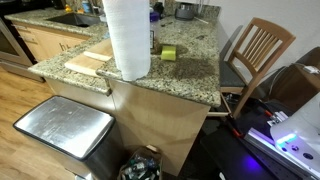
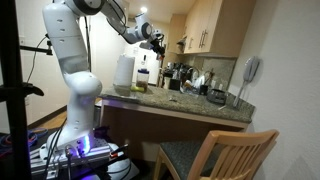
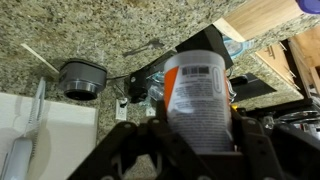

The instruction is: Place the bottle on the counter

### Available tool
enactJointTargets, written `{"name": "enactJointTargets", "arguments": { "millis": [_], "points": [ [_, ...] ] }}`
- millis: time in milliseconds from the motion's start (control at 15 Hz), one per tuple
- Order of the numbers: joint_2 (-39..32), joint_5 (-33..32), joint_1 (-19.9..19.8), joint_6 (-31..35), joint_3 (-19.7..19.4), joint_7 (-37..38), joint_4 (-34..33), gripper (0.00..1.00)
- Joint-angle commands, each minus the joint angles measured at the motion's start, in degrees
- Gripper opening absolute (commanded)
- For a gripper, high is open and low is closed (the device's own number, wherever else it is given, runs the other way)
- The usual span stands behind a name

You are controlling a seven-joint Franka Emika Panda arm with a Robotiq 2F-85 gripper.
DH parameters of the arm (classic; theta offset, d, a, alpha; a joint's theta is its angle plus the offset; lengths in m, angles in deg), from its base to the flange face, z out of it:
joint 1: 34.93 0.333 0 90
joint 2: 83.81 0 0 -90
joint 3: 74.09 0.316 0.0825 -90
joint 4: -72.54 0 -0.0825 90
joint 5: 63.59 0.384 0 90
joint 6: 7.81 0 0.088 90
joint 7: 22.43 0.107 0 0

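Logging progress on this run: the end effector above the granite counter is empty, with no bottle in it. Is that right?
No. The end effector above the granite counter is not empty: the wrist view shows a bottle with an orange-and-white label gripped between its fingers.

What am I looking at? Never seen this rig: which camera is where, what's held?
A white robot arm with a two-finger gripper stands beside a granite kitchen counter. Two pictures come from cameras outside the robot; the third looks down from its wrist. There the gripper holds a white bottle with an orange label above the counter. On the counter: a paper towel roll, a wooden cutting board, a small green object. A chair stands nearby.
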Motion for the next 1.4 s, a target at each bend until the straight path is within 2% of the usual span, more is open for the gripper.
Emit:
{"name": "enactJointTargets", "arguments": {
  "millis": [0,133,400,533,600,667,733,933,1000,1133,1333],
  "points": [
    [-1.1,-2.0,-2.7,-1.0,2.3,1.6,-0.1,0.25],
    [-3.9,-5.9,-5.2,1.0,4.0,6.7,1.6,0.25],
    [-10.5,-21.8,-9.1,3.2,7.1,25.7,3.1,0.25],
    [-13.9,-29.9,-9.5,2.9,7.6,35.9,2.1,0.25],
    [-15.2,-32.5,-9.1,1.9,7.4,39.8,1.6,0.25],
    [-16.1,-32.1,-8.2,1.0,7.2,41.6,1.2,0.25],
    [-14.3,-30.3,-7.8,1.8,6.4,38.2,2.9,0.5],
    [-15.8,-30.9,-7.7,1.8,6.7,40.7,2.4,0.5],
    [-15.8,-30.9,-7.7,1.8,6.7,40.8,2.2,0.25],
    [-17.2,-36.3,-8.0,-1.6,6.8,45.2,1.9,0.25],
    [-18.7,-44.7,-8.2,-8.4,6.4,55.9,2.2,0.25]
  ]
}}
